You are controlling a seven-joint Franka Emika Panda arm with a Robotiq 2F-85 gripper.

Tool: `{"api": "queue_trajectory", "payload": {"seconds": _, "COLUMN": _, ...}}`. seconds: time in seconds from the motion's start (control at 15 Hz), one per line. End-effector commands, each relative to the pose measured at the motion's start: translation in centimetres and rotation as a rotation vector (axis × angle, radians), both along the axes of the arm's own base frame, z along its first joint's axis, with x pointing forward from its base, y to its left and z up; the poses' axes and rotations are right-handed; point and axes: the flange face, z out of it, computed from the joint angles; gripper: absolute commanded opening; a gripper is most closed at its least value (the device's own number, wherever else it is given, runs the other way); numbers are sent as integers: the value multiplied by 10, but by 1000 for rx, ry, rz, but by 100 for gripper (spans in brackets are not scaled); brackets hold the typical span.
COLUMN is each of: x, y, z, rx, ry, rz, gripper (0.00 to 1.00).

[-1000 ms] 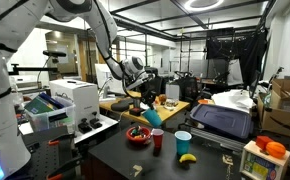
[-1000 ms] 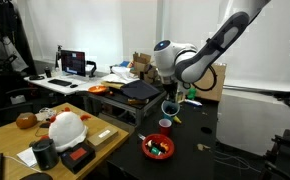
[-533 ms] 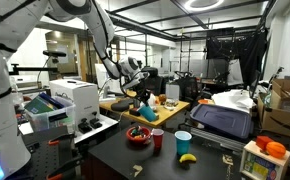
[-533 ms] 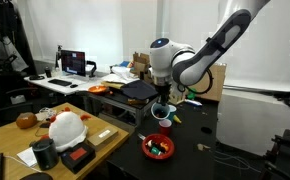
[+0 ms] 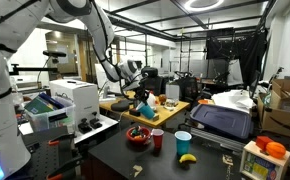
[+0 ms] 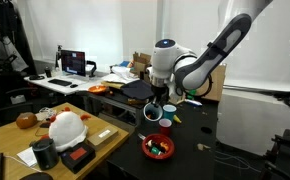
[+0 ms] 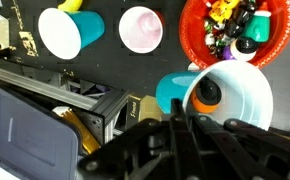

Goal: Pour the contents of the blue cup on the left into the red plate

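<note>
1. I have the arm reaching out from its base with the wrist bent down over the dark table (image 5: 105, 155). The gripper (image 5: 141, 102) hangs above the table's far end.
2. The fingers are clamped on the blue cup (image 5: 145, 109), which is held in the air and tipped well off upright.
3. In the wrist view the blue cup (image 7: 171, 92) lies on its side. Its mouth is turned toward the camera, and a small dark and orange thing shows inside.
4. The red plate (image 7: 186, 32) sits on the table just beyond the cup's mouth and holds small colourful pieces. In both exterior views the plate (image 5: 138, 141) (image 6: 145, 150) lies below the held cup and a little to one side.
5. A small red cup (image 7: 141, 28) and a paler blue cup (image 7: 70, 30) stand beside the plate. Neither one touches it.
</note>
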Motion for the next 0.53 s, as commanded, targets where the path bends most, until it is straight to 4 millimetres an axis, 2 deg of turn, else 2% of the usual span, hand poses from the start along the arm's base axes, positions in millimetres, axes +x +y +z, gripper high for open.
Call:
{"api": "queue_trajectory", "payload": {"seconds": 0.0, "x": -3, "y": -22, "z": 9, "rx": 52, "ry": -91, "rz": 2, "gripper": 1}}
{"api": "queue_trajectory", "payload": {"seconds": 0.2, "x": -6, "y": -53, "z": 8, "rx": 96, "ry": -147, "rz": -14, "gripper": 1}}
{"api": "queue_trajectory", "payload": {"seconds": 0.47, "x": -20, "y": -82, "z": 1, "rx": 141, "ry": -206, "rz": -45, "gripper": 1}}
